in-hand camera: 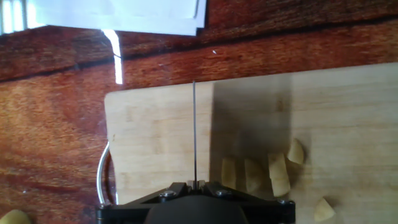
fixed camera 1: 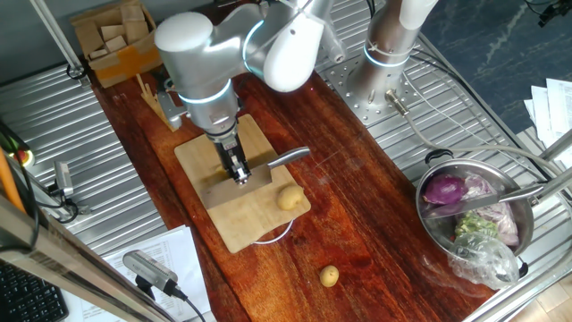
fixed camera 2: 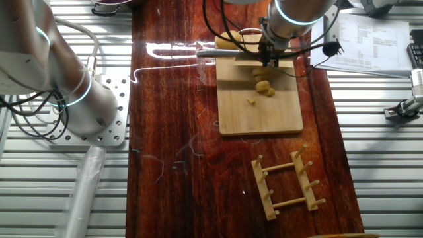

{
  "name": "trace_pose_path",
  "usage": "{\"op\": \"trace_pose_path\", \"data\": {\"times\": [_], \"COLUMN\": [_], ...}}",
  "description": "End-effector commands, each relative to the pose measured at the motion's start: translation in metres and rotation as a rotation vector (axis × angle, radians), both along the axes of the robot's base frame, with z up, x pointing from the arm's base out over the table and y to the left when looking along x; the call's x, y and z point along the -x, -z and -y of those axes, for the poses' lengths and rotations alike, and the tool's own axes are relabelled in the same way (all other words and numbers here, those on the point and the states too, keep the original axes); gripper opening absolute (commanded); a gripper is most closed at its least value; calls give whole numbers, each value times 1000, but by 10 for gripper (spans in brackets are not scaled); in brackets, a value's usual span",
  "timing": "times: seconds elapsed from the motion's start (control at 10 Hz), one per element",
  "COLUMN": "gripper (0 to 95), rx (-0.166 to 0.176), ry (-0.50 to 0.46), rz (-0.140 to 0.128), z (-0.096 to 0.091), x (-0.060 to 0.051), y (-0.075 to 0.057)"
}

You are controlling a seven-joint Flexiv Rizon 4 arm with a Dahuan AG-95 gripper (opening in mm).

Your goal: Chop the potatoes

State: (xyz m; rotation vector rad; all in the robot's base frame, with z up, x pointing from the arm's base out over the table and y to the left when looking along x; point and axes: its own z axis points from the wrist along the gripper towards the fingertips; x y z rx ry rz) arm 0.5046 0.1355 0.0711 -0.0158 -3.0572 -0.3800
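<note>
Hand [fixed camera 1: 239,172] grips knife [fixed camera 1: 288,158] over cutting board [in-hand camera: 155,124]; fingers hidden; potato pieces [in-hand camera: 258,174] partly shadowed.

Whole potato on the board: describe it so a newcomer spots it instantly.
Start at the pale wooden cutting board on the dark red wood table, under the gripper that holds the knife. The whole potato sits at the board's edge, just past the knife's handle. Unlike the cut pieces it is uncut, and unlike the smaller potato it lies on the board.

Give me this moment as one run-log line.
gripper: shut on knife | over cutting board | cut potato pieces beside blade | whole potato uncut
</note>
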Motion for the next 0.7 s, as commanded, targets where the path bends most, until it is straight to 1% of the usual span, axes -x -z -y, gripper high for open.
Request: {"op": "trace_pose_path", "data": {"times": [0.1,0.3,0.4,0.6,0.7], "gripper": [0,0,190,190,190], "rx": [-4,0,2,1,-1], "ry": [-1,-2,-3,-8,-15], "rz": [6,6,6,8,13], "z": [1,1,1,1,2], "x": [2,2,2,3,3], "y": [2,4,5,5,5]}}
